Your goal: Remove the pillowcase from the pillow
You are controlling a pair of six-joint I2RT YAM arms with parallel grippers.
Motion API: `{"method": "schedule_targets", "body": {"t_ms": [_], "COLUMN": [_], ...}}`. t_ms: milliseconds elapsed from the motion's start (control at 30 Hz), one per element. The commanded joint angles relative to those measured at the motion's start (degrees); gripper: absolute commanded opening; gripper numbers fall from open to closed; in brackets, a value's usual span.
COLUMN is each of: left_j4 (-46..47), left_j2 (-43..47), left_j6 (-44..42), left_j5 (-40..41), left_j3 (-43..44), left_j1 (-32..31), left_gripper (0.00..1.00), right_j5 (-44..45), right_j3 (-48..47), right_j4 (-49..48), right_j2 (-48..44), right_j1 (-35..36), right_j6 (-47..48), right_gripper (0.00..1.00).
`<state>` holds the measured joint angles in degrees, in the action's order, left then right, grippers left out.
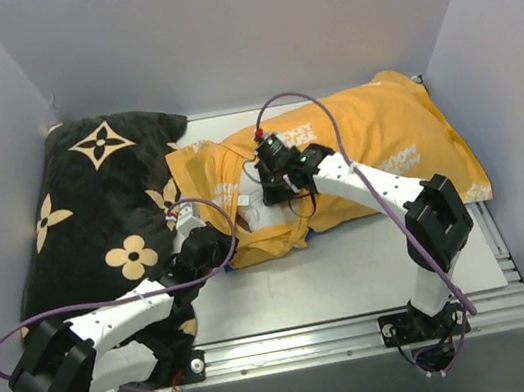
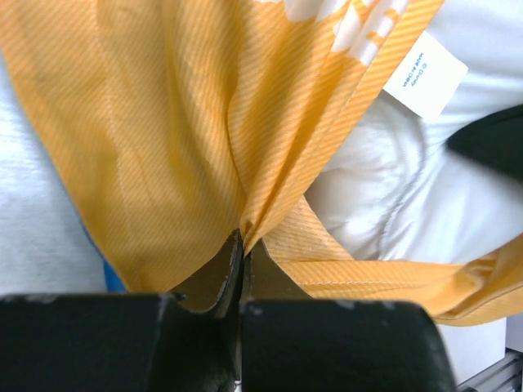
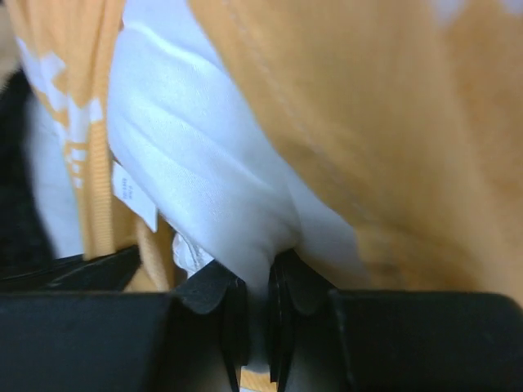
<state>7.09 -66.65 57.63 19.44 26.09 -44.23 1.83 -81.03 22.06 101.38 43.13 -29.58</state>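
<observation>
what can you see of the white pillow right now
The pillow is mostly hidden inside the orange pillowcase, lying flat across the table beside the black cushion. Only soft, plain white fabric shows at the case's open end, bunched into smooth folds. The right gripper is shut on one of those folds, while the left gripper pinches the pillowcase edge next to it.
</observation>
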Motion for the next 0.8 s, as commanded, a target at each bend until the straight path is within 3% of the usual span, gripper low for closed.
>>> {"method": "schedule_targets", "body": {"t_ms": [0,133,267,767], "left_j4": [-2.26,-2.70,-1.03,4.42], "left_j2": [-3.04,-6.90,-10.07,-21.32], "left_j6": [-1.55,-0.15,-0.15,4.43], "left_j5": [-2.30,-2.13,-1.07,-0.63], "left_j3": [-0.34,-0.33,-0.25,0.01], "left_j1": [-1.03,-2.09,-4.63,-13.60], "left_gripper": [0.00,0.00,0.00,0.00], "right_j5": [-6.91,-12.45,-12.37,-15.18], "right_j3": [-5.88,-9.48,-12.74,-17.32], "right_j4": [-3.24,-4.49,-4.49,-5.89], "right_j2": [-5.23,-6.81,-7.78,-3.74], "right_j1": [-6.74,-11.75,-14.83,-18.96], "right_j6": [-5.56,-9.35,-11.02,-13.92], "right_gripper": [0.00,0.00,0.00,0.00]}}
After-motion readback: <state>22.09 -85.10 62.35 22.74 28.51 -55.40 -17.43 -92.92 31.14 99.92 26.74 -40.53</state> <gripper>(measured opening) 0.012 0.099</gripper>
